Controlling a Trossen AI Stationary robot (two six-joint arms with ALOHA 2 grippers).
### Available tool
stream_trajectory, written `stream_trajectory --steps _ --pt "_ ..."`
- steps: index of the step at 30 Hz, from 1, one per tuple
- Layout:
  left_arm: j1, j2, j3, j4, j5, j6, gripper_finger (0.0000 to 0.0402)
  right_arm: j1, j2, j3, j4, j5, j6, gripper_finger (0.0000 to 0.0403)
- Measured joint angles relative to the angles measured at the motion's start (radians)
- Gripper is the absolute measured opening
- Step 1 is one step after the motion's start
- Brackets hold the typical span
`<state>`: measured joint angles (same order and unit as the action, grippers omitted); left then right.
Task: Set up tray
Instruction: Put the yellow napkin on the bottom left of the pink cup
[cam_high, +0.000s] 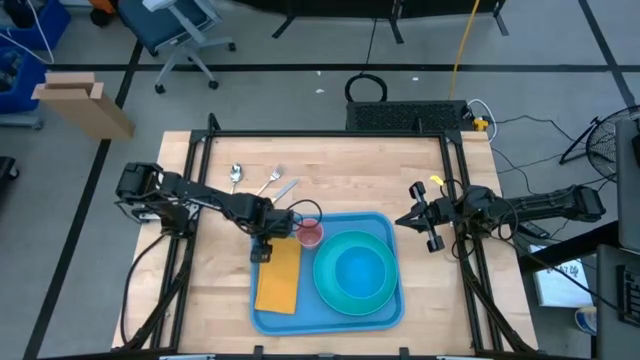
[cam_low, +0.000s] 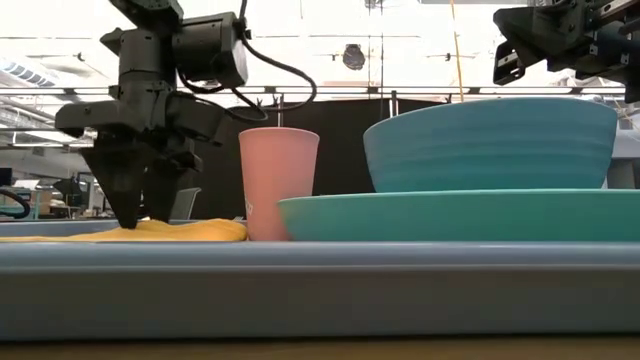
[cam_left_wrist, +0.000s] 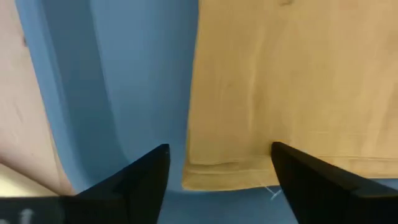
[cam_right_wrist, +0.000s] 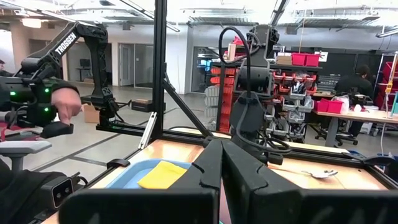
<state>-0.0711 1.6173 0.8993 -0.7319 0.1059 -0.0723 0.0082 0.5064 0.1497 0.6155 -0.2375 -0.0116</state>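
Note:
The light-blue tray (cam_high: 385, 315) lies at the table's near middle. On it are a yellow-orange napkin (cam_high: 278, 280) along its left side, a teal plate (cam_high: 325, 285) carrying a teal bowl (cam_high: 357, 270), and a pink cup (cam_high: 310, 234) standing at the far rim. My left gripper (cam_high: 262, 252) points down, open, over the napkin's far end (cam_left_wrist: 230, 171). One finger (cam_left_wrist: 311, 180) is above the cloth, the other (cam_left_wrist: 140, 180) above the bare tray floor. My right gripper (cam_high: 420, 226) waits shut in the air at the table's right edge. My left gripper (cam_low: 135, 215) comes from above with its open fingertips down at the level of the napkin's far end (cam_low: 180, 230). The napkin lies flat on the tray floor. I cannot tell whether the fingertips touch the cloth.
A spoon (cam_high: 236, 175), a fork (cam_high: 272, 179) and a knife (cam_high: 286, 190) lie on the bare wood beyond the tray's far left corner. The frame's posts stand at the table's corners. A person's hand (cam_right_wrist: 65, 102) shows in the room beyond the table.

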Motion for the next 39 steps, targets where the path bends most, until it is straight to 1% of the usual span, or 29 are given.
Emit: stream_trajectory --steps 5,15,16,21,24,26,30,36,37,39 --pt "0.003 0.0 -0.023 0.003 0.009 -0.001 0.0199 0.0 0.0 0.0 0.0 0.0 0.0 0.0" --pt "0.003 -0.001 -0.025 0.005 0.009 -0.007 0.0024 0.0 0.0 0.0 0.001 0.0 -0.016 0.0" --pt "0.003 -0.001 -0.025 0.005 0.009 -0.019 0.0015 0.0 0.0 0.0 0.001 0.0 -0.017 0.0" --pt "0.003 -0.001 -0.025 -0.002 0.041 -0.145 0.0019 0.0 0.0 0.0 0.001 0.0 -0.018 0.0" --pt "0.001 -0.001 -0.025 -0.022 0.07 -0.222 0.0009 0.0 0.0 0.0 0.001 0.0 -0.018 0.0" --pt "-0.007 -0.001 -0.025 -0.033 0.07 -0.254 0.0009 0.0 0.0 0.0 0.001 0.0 -0.018 0.0" --pt "-0.029 -0.001 -0.025 -0.049 0.07 -0.263 0.0016 0.0 0.0 0.0 0.002 0.0 -0.018 0.0" --pt "-0.036 -0.001 -0.025 -0.049 0.049 -0.221 0.0011 0.0 0.0 0.0 0.002 0.0 -0.018 0.0" --pt "-0.036 -0.001 -0.025 -0.049 0.047 -0.21 0.0016 0.0 0.0 0.0 0.002 0.0 -0.018 0.0" --pt "-0.036 -0.001 -0.025 -0.049 0.037 -0.202 0.004 0.0 0.0 0.0 0.002 0.0 -0.018 0.0"
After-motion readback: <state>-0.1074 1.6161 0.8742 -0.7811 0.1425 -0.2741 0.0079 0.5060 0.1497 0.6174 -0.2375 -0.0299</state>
